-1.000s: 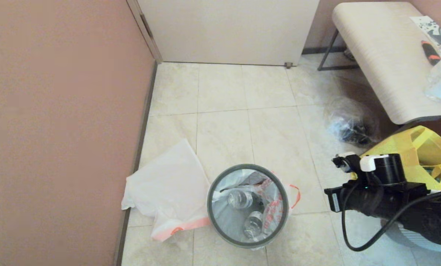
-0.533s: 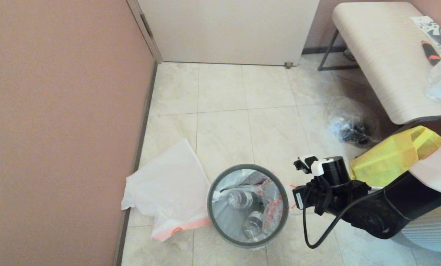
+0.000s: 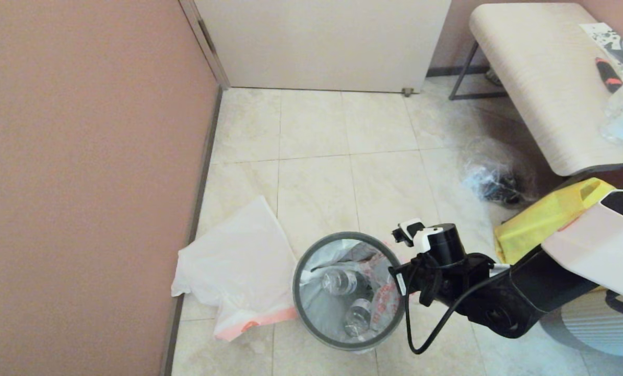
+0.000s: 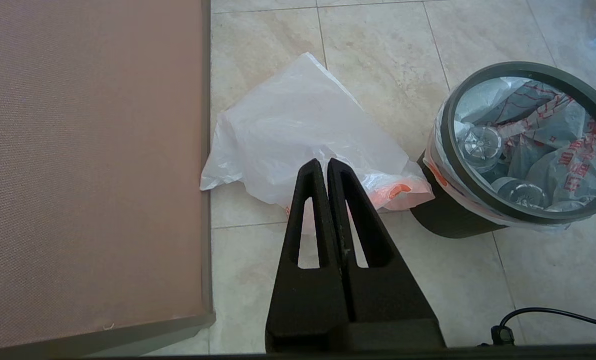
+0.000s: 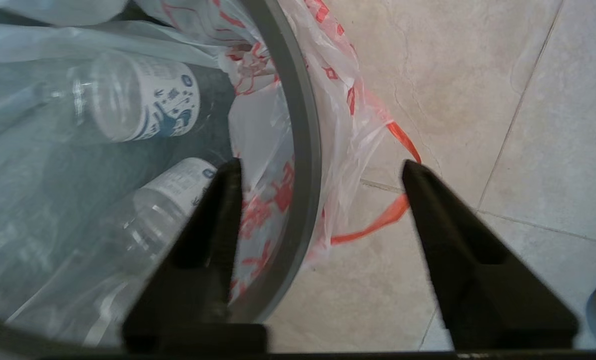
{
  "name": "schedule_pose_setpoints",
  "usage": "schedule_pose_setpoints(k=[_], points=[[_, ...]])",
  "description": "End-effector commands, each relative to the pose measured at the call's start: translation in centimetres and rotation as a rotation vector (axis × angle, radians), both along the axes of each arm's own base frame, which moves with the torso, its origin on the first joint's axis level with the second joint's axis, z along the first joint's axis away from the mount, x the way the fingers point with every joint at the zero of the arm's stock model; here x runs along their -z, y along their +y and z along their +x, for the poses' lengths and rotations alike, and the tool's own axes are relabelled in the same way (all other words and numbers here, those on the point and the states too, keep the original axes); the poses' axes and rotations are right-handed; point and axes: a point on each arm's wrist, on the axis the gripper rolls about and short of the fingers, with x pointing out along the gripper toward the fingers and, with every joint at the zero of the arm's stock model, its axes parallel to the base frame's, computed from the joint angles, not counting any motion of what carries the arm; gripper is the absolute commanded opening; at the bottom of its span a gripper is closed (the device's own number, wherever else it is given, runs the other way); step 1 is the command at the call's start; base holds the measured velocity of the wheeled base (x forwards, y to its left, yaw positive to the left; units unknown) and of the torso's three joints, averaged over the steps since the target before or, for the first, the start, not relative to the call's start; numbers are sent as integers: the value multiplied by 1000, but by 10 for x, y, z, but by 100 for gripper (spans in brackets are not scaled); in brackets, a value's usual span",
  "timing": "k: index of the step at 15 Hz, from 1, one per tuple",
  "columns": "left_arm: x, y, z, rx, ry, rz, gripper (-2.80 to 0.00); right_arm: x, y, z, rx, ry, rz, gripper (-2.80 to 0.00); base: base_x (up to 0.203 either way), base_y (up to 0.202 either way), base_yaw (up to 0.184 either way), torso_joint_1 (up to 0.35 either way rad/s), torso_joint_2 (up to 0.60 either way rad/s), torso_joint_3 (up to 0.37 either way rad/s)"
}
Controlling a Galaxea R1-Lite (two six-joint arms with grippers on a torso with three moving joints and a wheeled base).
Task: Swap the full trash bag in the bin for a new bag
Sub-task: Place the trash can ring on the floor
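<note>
Swinging in from the yellow tote (image 3: 546, 219), the right gripper (image 5: 317, 167) now straddles the bin (image 3: 311, 313) rim, fingers spread (nothing pinched). Full trash bag (image 3: 379, 297) sits inside; closing here risks clamping the hoop. Left gripper (image 4: 325, 167) is pressed together, above the new bag (image 3: 238, 266).

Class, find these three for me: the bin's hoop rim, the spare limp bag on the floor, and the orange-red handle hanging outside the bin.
hoop rim (image 4: 445, 145), left wrist view, grey ring.
new bag (image 3: 238, 261), head view, mid sheet.
handle (image 5: 377, 225), right wrist view, loop's lower curve.

The right arm (image 3: 504, 297) is glossy black with a white shell panel, a white-capped black cylinder at the wrist, a looping black cable, and matte black triangular slotted jaws.
</note>
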Motion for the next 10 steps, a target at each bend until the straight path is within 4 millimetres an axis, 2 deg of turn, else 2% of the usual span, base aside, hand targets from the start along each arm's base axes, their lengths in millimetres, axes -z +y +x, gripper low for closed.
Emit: schedule_pose_setpoints(k=[1,5,6,10], points=[[2,0,1,0,8,0,-280,11,3,6,5,12,-9,0,0,0,0,0,0,0],[2,0,1,0,8,0,-280,23,6,13,14,27,-24,0,0,0,0,0,0,0],[2,0,1,0,9,0,-280,24,6,14,20,25,-27,-280,0,0,0,0,0,0],[2,0,1,0,9,0,-280,21,7,14,21,16,-24,-280,0,0,0,0,0,0]])
